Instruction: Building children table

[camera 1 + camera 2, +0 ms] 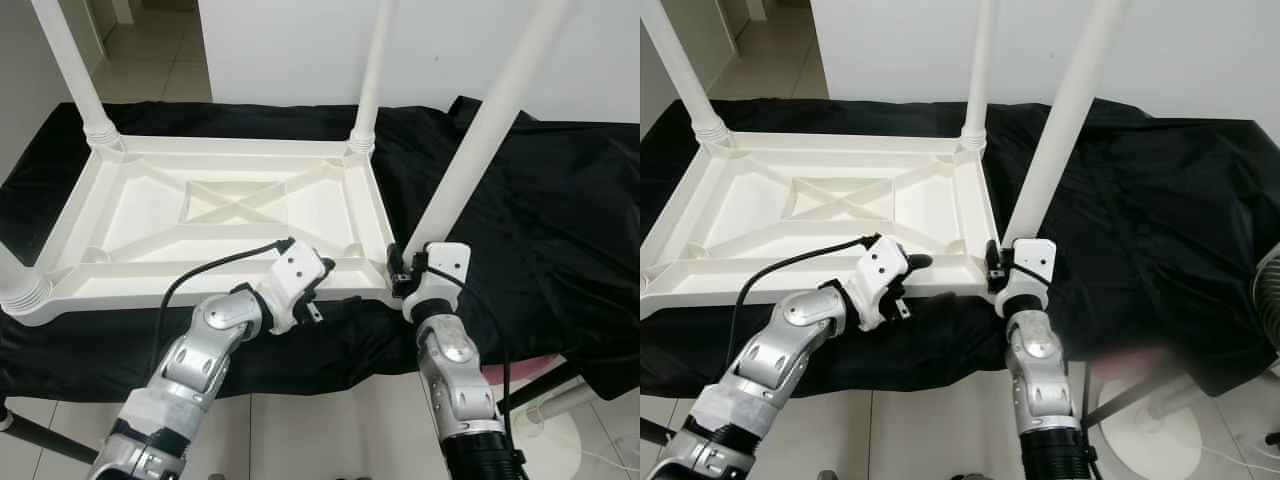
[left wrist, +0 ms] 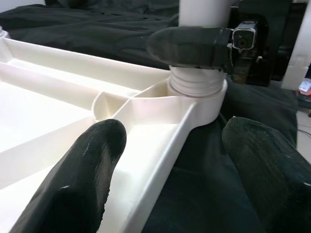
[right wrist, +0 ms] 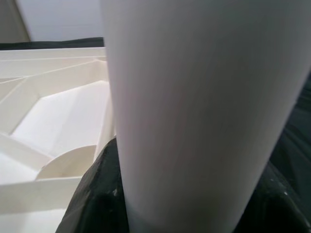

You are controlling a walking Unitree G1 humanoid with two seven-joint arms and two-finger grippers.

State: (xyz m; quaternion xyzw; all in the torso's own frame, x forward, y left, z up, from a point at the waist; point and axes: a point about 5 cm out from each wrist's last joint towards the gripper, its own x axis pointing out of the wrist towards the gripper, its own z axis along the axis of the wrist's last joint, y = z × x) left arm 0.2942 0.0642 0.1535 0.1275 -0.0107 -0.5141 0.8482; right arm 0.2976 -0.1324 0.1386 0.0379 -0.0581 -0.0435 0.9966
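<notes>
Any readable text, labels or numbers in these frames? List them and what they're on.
None readable.
The upside-down white table top, its legs, the black cloth and both grippers, left and right, show no print, label or number.
A small colored patch at the edge of the left wrist view is too blurred to tell.
</notes>
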